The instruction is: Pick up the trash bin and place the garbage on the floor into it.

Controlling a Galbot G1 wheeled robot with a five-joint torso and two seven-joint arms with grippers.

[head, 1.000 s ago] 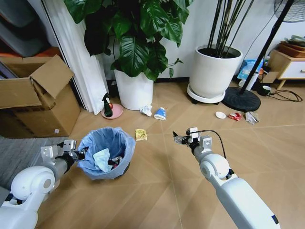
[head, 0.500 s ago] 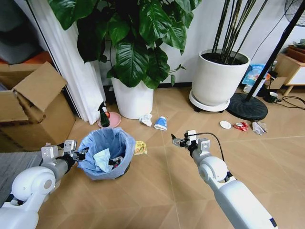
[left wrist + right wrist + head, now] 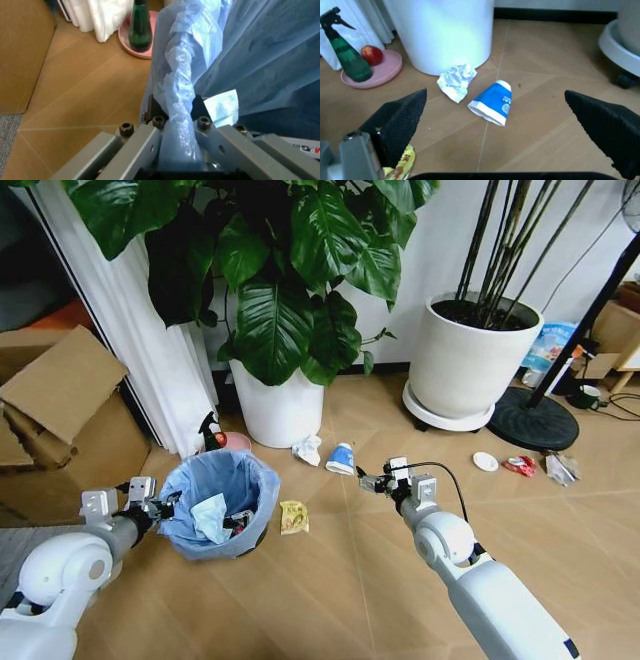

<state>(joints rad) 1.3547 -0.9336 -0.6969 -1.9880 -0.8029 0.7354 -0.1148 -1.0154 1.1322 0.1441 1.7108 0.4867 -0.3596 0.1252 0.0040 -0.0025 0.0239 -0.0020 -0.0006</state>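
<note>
Trash bin [image 3: 218,502]: small round dark tub with crinkled light-blue liner, on the wooden floor [image 3: 330,580] in front of the white curtain [image 3: 150,360], just below the green spray bottle [image 3: 211,432] on its pink dish [image 3: 236,442]. Paper and wrappers already inside.

Left hand [image 3: 165,504]: at the bin's left rim. Wrist view shows its two fingers [image 3: 145,138] closed on the bunched liner and rim edge [image 3: 177,112]; holding the bin.

Garbage on the floor:
- yellow packet [image 3: 293,517] just right of the bin, near touching its base.
- crumpled white paper [image 3: 306,449] beside the foot of the white plant pot [image 3: 275,400]; same wad in the right wrist view [image 3: 456,80].
- crushed blue-white cup [image 3: 342,458] on its side just right of the paper [image 3: 492,102], apart from it.
- white round lid [image 3: 486,462], red wrapper [image 3: 520,466] and a clear crumpled wrapper [image 3: 560,469] farther right, near the black fan base [image 3: 532,420] and the second large white pot [image 3: 470,360].

Right hand [image 3: 374,481]: held above the floor, just right of the cup, holding nothing. Jaws spread wide; in its wrist view the black pads [image 3: 400,120] frame the cup and paper.

Cardboard box [image 3: 55,420] stands at far left, flaps open.
</note>
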